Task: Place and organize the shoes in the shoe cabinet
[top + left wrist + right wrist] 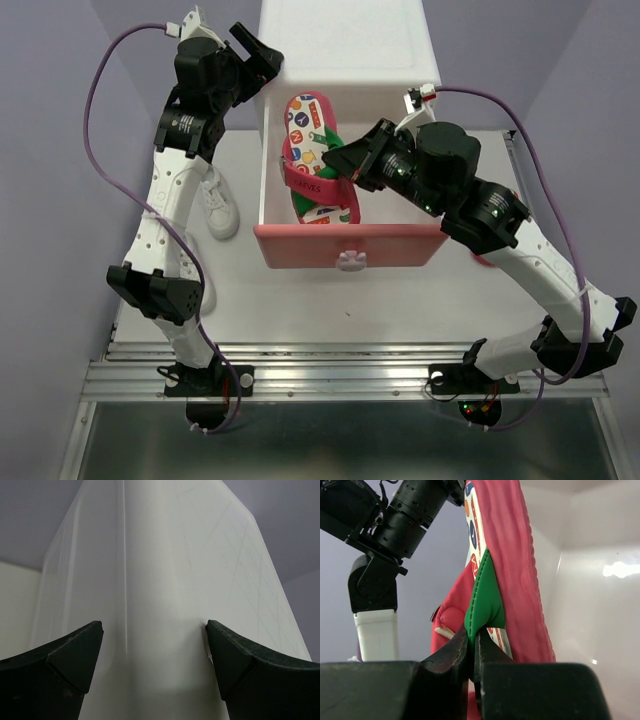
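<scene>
The white shoe cabinet stands at the back, its pink drawer pulled out toward me. A red flip-flop with cartoon prints is tilted inside the drawer. My right gripper is shut on its green strap. In the right wrist view the red sole stands on edge against the drawer's white inner wall. My left gripper is open at the cabinet's left side, and the white wall fills the space between its fingers. A white sneaker lies on the table left of the drawer.
A bunny-shaped knob sticks out of the drawer front. A small red edge shows under my right forearm; what it is I cannot tell. The table's metal rail runs along the near edge by the arm bases.
</scene>
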